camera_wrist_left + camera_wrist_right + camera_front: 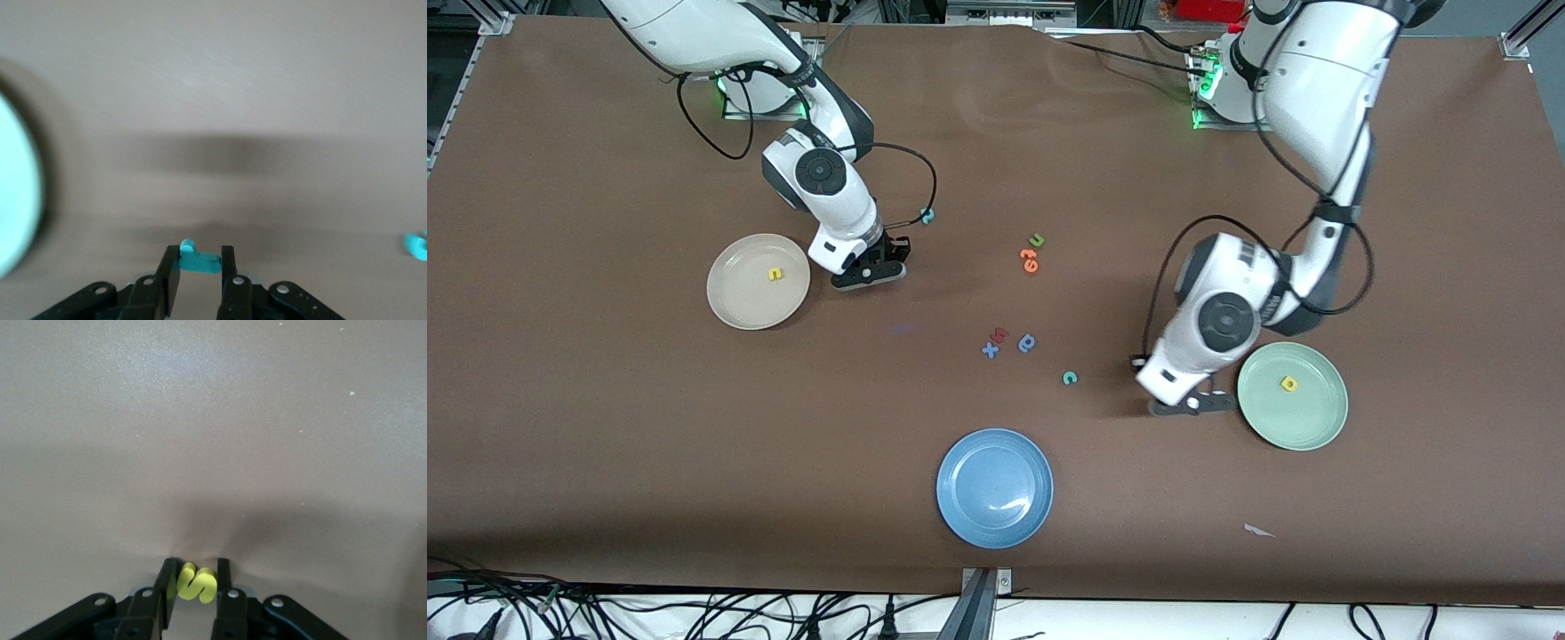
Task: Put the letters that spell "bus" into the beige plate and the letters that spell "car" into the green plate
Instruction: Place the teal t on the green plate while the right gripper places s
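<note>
My right gripper (pixel 195 570) is shut on the yellow s (pixel 197 584), low over the table beside the beige plate (pixel 738 302), which holds the yellow u (pixel 775 275). My left gripper (pixel 200 257) is shut on the teal r (pixel 200 261), low beside the green plate (pixel 1307 422), where the yellow a (pixel 1288 383) lies. The teal c (pixel 1070 378) rests on the table between the blue plate and the left gripper (pixel 1199 404). A teal b (pixel 927 215) lies farther from the camera than the right gripper (pixel 869 271).
A blue plate (pixel 994 487) sits near the front edge. A green u (pixel 1037 240) and orange letters (pixel 1030 260) lie mid-table. A blue x (pixel 990 350), a red letter (pixel 1000 334) and a blue round letter (pixel 1027 343) lie together nearer the camera.
</note>
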Tool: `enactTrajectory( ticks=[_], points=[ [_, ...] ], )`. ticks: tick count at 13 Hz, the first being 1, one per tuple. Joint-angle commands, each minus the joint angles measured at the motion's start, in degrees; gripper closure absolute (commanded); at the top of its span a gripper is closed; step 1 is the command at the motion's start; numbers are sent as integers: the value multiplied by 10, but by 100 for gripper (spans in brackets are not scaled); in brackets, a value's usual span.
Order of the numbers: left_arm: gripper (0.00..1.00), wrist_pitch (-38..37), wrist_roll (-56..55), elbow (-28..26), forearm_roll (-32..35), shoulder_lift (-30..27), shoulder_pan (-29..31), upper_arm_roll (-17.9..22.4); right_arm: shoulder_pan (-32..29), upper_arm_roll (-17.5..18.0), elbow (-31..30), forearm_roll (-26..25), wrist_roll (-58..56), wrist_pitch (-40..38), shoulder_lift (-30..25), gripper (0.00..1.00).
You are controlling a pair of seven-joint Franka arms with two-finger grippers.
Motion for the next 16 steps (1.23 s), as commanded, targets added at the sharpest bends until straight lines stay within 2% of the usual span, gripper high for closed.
enactTrajectory(
  ticks=[1,3,5,6,7,8,10,12,14,16],
  points=[
    [92,-24,86,-2,2,-22,55,-1,-2,-6,-2,-10,-2,-57,-53,83],
    [92,-36,143,1,4,-27,100,0,-25,-6,-1,-5,-52,-110,-93,83],
    [90,-44,219,2,56,-27,138,0,-54,-5,-1,-2,-109,-137,-116,83],
    [83,-45,255,2,86,-23,146,-1,-65,-5,-1,0,-132,-143,-123,83],
    [57,-45,298,3,117,-20,145,0,-76,-6,-2,2,-158,-150,-127,83],
    [1,-44,330,4,136,-16,144,-2,-91,-6,-3,2,-183,-156,-134,83],
    [0,-44,275,19,83,-16,129,-9,-115,-6,-5,2,-229,-165,-138,83],
    [0,-43,169,27,-30,-8,105,-9,-132,-6,-6,2,-254,-164,-134,79],
    [0,-42,68,56,-65,13,52,-9,-134,-6,-6,2,-254,-164,-132,70],
    [0,-40,-50,98,-64,44,-1,-8,-135,-6,-6,2,-252,-165,-131,49]
  ],
)
